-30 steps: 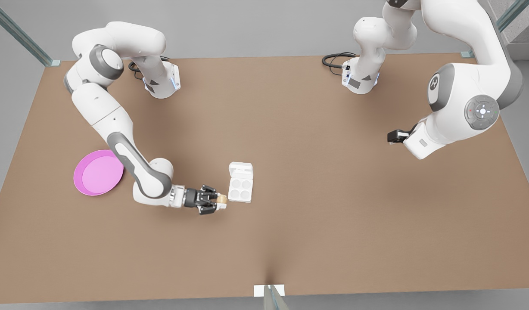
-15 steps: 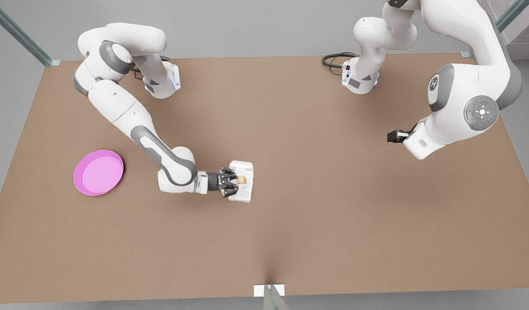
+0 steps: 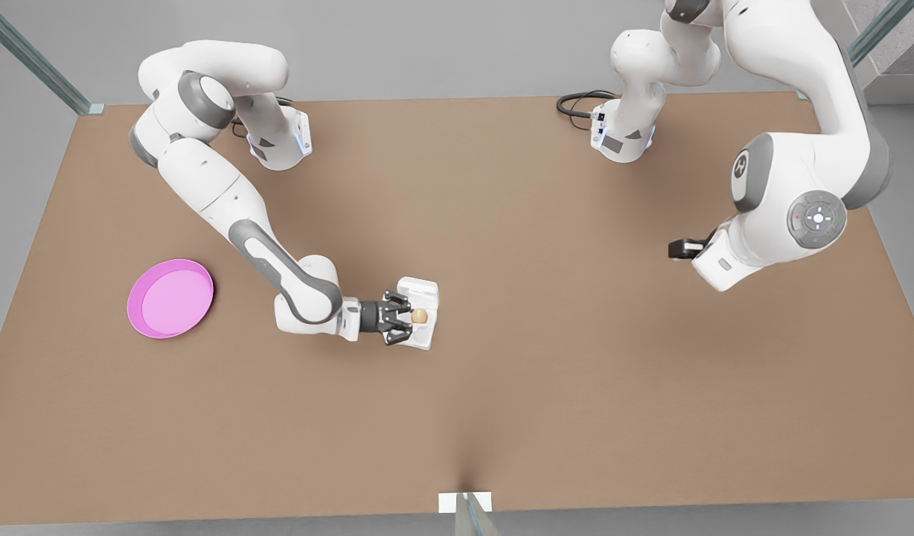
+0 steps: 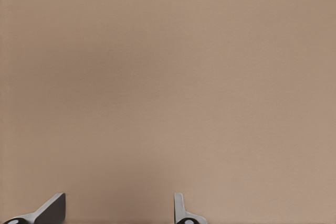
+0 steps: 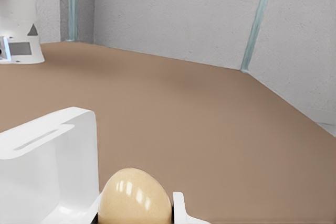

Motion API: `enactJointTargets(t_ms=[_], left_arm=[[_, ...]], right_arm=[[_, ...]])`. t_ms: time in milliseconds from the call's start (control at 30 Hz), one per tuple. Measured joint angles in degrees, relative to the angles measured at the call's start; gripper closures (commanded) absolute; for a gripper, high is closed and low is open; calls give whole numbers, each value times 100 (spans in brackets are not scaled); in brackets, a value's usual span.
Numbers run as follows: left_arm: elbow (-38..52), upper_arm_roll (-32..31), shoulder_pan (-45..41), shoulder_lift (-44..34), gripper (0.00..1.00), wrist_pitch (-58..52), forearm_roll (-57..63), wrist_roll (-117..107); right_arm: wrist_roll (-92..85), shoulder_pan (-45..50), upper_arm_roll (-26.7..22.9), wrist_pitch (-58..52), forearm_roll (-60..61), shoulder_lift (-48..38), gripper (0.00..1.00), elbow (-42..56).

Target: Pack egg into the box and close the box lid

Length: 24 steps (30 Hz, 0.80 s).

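The tan egg (image 3: 419,316) (image 5: 136,198) is held in my right gripper (image 3: 408,317) (image 5: 137,217), which is shut on it from the front view's left. The egg hangs just over the cups of the white box (image 3: 424,339), on the side near the hinge. The box lid (image 3: 418,289) (image 5: 47,163) stands open behind the tray, its raised rectangular mark showing in the right wrist view. My left gripper (image 4: 118,214) waits far off on the front view's right, open, above bare table.
A round pink plate (image 3: 170,298) lies at the front view's left, with nothing on it. The brown table (image 3: 546,372) stretches wide around the box. The arm bases (image 3: 622,138) and a black cable stand at the far edge.
My right gripper carried the egg from beside the tray's near corner to above the box cups. The left arm sank slightly.
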Motion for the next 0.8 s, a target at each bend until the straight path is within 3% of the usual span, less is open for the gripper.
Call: enactJointTargets(t_ms=[367,400,433,800], left_arm=[[15,-26,-225,113,0,98,37,-29],[16,-27,-242,116,0,107,39,-31],[17,-27,-244,117,0,115,39,-33],[23,-26,-283,106,0,145,39,-51]], right_arm=[[178,52,-89,-3,26,9,44,-3],[187,76,-89,-1,28,13,40,-3],[189,92,-89,1,39,14,0,-3],[209,34,-79,100,-367,20,0,96]])
